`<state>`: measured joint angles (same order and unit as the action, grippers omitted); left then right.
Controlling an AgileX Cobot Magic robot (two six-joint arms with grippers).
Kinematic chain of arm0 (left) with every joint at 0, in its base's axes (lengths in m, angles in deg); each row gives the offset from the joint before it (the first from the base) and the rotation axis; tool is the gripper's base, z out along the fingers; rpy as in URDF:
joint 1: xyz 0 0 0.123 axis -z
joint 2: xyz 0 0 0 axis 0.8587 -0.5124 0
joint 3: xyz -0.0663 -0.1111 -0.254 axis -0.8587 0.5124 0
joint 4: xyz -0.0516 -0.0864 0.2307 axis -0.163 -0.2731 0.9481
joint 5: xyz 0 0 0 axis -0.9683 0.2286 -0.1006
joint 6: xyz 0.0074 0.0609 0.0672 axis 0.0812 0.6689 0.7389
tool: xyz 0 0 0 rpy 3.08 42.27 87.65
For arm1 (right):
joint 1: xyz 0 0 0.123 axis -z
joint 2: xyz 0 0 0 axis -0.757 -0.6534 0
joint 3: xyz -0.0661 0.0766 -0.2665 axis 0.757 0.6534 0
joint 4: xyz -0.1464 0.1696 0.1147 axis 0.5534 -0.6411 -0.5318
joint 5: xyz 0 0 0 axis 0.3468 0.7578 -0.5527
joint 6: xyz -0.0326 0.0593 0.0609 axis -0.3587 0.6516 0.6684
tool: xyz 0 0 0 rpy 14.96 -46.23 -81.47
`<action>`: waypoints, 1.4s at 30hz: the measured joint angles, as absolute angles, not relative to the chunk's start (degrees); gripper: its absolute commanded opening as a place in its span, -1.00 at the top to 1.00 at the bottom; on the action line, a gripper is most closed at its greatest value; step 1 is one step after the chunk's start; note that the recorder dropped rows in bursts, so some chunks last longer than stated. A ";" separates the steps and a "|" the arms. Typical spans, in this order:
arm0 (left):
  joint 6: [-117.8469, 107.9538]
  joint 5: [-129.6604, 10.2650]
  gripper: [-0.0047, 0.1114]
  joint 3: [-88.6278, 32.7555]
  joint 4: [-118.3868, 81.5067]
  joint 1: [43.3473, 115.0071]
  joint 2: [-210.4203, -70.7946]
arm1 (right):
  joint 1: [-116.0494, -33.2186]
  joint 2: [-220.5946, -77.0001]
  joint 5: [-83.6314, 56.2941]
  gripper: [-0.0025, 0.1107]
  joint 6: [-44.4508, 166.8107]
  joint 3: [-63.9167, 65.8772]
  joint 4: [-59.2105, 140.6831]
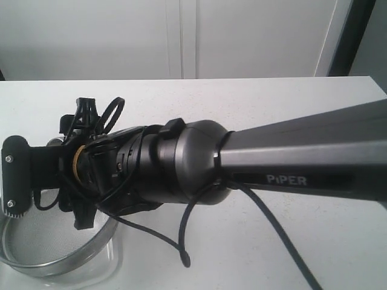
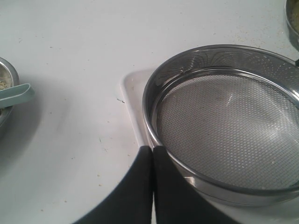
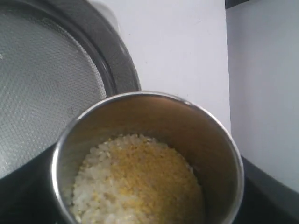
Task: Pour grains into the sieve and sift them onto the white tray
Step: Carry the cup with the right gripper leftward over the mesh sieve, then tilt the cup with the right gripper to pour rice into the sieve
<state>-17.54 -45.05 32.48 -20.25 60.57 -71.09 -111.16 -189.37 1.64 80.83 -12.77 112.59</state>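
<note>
White desk [image 1: 272,96] bears the white tray [image 2: 133,93] under the sieve [image 2: 224,130], and we see the left tool [image 2: 152,151] pinched closed beside its rim, the right tool [image 1: 78,163] gripping a steel cup [image 3: 154,116] of grains [image 3: 140,182] nearby.

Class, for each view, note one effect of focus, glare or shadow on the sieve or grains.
Exterior view: the close, soft-focus arm hides most of the sieve. Left wrist view: mesh crisp, glare streaks on the rim. Right wrist view: grains evenly lit, sieve behind blurred.
</note>
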 measured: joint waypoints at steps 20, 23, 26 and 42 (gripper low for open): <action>-17.54 -45.05 0.92 32.48 -20.25 60.57 -71.09 | -112.03 -192.61 5.20 0.96 69.90 -13.56 119.56; -17.54 -45.05 0.92 32.48 -20.25 60.57 -71.09 | -112.03 -192.84 5.79 0.96 68.81 -14.45 119.82; -17.54 -45.05 0.92 32.48 -20.25 60.57 -71.09 | -112.29 -193.34 7.31 0.96 66.74 -15.19 119.95; -17.54 -45.05 0.92 32.48 -20.25 60.57 -71.09 | -114.12 -197.88 10.83 0.96 61.88 -18.97 120.76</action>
